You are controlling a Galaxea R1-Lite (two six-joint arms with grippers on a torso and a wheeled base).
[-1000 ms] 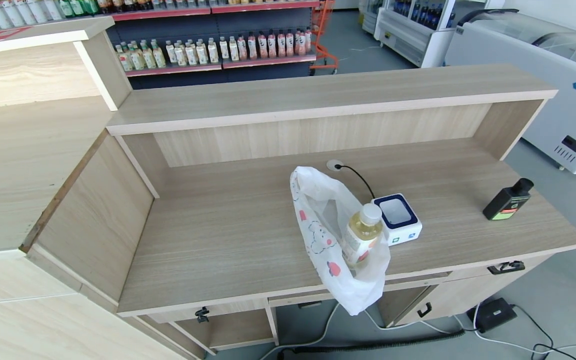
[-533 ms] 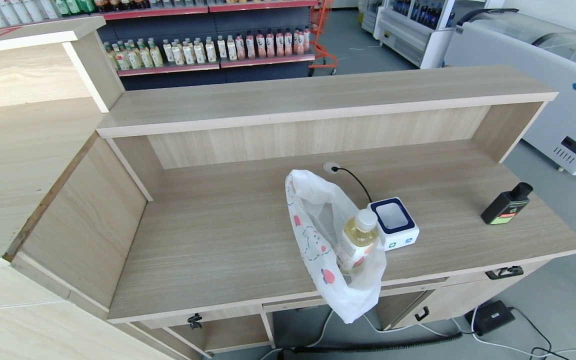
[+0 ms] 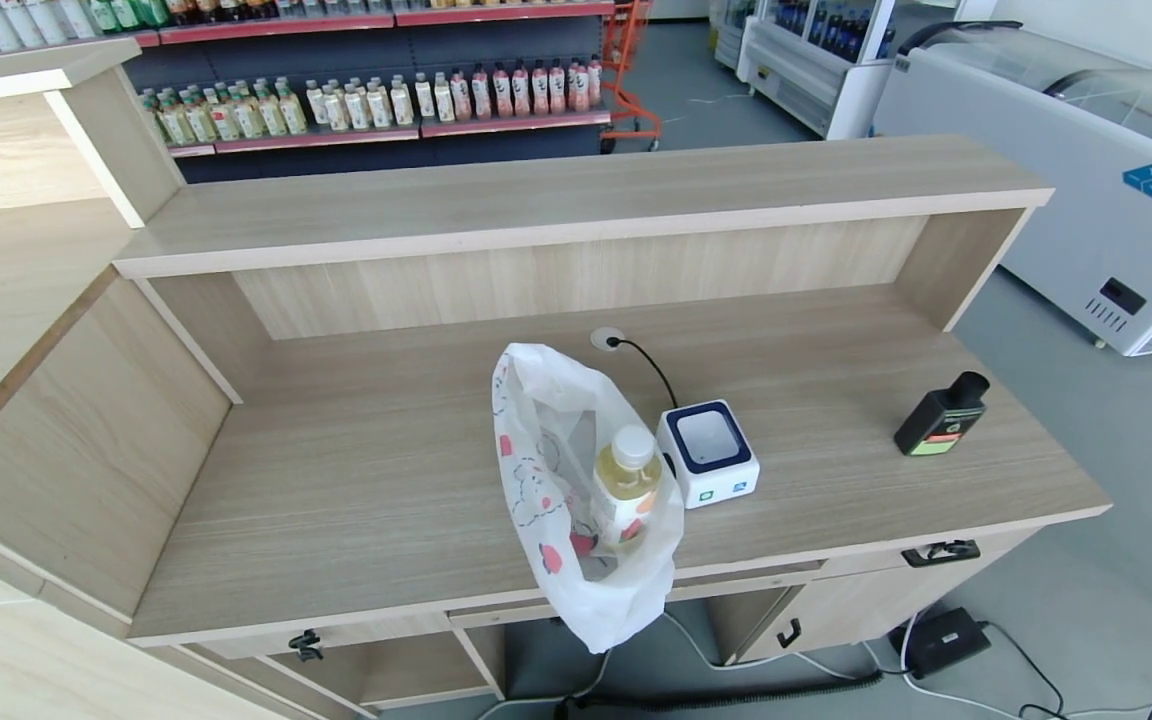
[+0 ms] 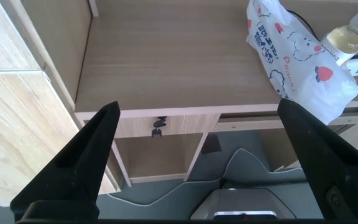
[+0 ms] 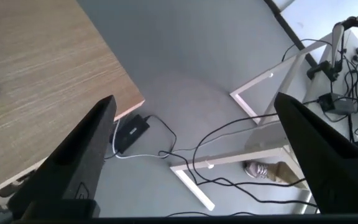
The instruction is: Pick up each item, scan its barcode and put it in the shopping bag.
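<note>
The left hand (image 4: 199, 106) hangs in front of the left stretch of the worktop (image 3: 356, 480), off its front edge, with its two dark fingers spread wide; further along, near the middle of the front edge, stands the shopping bag (image 3: 536, 440), white plastic with red and black cartoon prints, its mouth open upward and its lower part sagging over the edge; inside it, on the side toward the scanner, a bottle (image 3: 624, 480) of pale yellow drink with a white cap stands upright; just beside the bag on the right sits the scanner (image 3: 708, 455), a small white box with a dark blue frame round its window, facing up; a black cable (image 3: 651, 365) runs from behind it to a round hole in the worktop further back; well apart from the scanner, toward the right end of the worktop, is a black bottle (image 3: 939, 417) with a green and red label, its black cap pointing toward the back right, and it seems to lie flat, though I cannot tell for certain; the right hand (image 5: 194, 98) is past the right end of the worktop, above grey floor strewn with cables, its fingers likewise spread wide.
</note>
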